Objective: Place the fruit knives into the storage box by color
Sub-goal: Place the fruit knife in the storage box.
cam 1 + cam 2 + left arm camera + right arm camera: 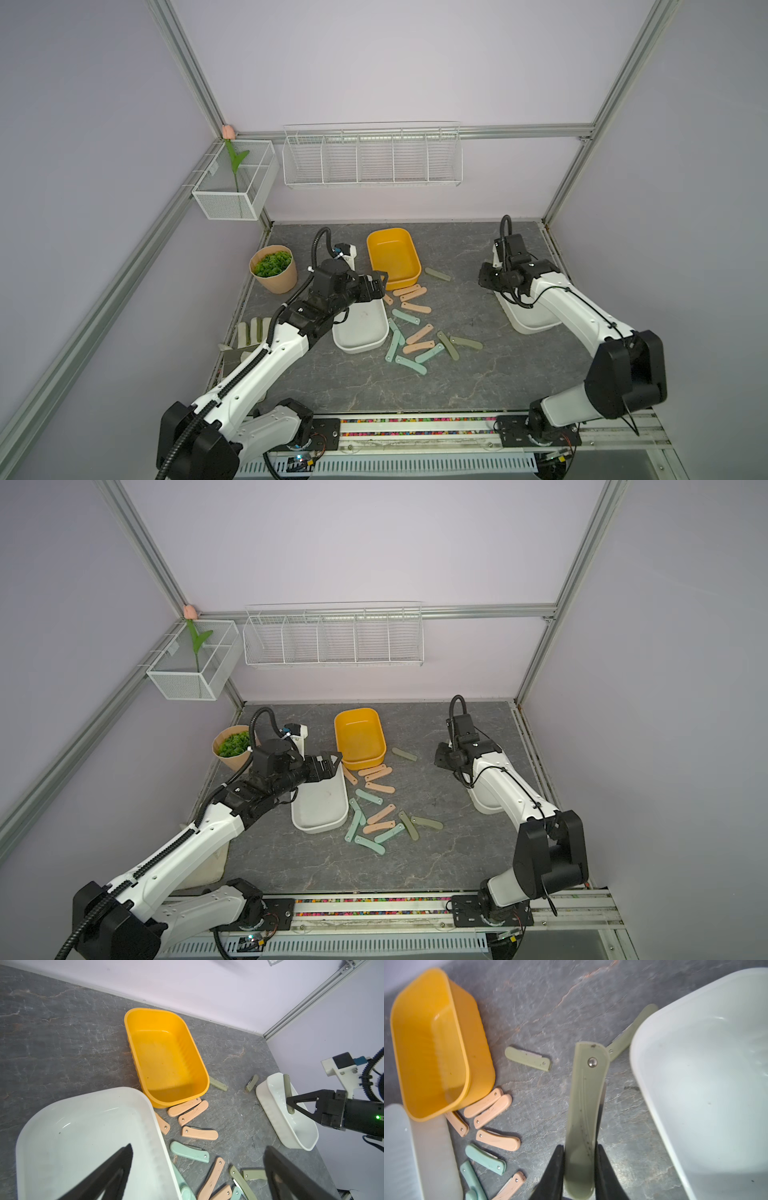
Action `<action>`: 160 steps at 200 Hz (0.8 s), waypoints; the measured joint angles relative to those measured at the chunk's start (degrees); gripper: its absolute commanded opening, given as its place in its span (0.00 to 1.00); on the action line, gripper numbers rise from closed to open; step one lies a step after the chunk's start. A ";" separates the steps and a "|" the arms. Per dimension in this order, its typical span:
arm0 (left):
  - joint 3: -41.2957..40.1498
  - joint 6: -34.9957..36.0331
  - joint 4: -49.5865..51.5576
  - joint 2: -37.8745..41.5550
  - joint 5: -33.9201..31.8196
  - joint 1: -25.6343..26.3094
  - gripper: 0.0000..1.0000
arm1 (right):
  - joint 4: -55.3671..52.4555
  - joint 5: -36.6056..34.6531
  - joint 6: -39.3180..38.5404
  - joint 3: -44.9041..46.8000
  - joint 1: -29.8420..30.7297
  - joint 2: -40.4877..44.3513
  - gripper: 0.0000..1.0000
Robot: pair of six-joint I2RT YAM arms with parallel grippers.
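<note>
A dark grey marbled surface (478,374) sits inside pale lilac walls (415,62) framed with aluminium rails. A wire rack (372,158) and a mesh basket (226,203) holding a tulip hang at the back, and a potted plant (272,266) stands at the left edge. Peach, mint and olive loose knives (419,333) lie scattered in front of a yellow box (392,257).

In both top views the right arm covers most of the right white box (534,325), and the left arm hides part of a striped glove (251,330). The held knife cannot be made out there.

The right fingers (555,1167) are clamped on an olive knife (586,1105) near its rounded end. Its pivot end sticks out just beside that box's rim. The left fingers (116,1169) stand apart, empty, over the left white box (361,328).
</note>
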State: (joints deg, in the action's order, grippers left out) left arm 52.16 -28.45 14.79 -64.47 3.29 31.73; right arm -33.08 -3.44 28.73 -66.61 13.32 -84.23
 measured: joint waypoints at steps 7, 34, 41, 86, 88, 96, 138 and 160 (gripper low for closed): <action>0.55 0.00 0.02 -0.31 0.11 0.24 0.99 | 0.07 0.35 0.37 0.37 -1.68 1.01 0.24; 2.91 0.02 -0.13 -2.03 0.59 1.29 0.99 | 0.09 1.68 2.10 2.60 -7.67 3.93 0.24; 3.54 0.02 -0.28 -2.62 0.72 1.53 0.99 | 0.13 2.19 2.58 3.19 -8.83 4.22 0.24; 6.23 0.02 -1.25 -6.25 1.51 2.82 0.99 | 0.94 5.92 5.73 7.78 -14.64 4.13 0.24; 6.34 0.02 -1.29 -6.40 1.51 2.89 0.99 | 1.03 6.08 5.90 7.87 -14.88 3.93 0.24; 6.84 0.02 -1.31 -7.13 1.57 3.19 0.99 | 1.31 6.40 6.38 7.93 -15.39 3.43 0.24; 8.20 0.02 -1.44 -8.98 1.81 4.37 0.99 | 5.25 8.61 9.77 7.91 -17.75 -1.86 0.24; 8.83 0.00 -1.64 -9.81 2.21 4.61 0.99 | 7.08 9.73 11.72 7.76 -18.88 -5.18 0.24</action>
State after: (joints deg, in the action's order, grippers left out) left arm 60.99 -28.45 13.15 -74.28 5.50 36.34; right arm -26.00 6.28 40.45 -58.85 -5.56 -89.41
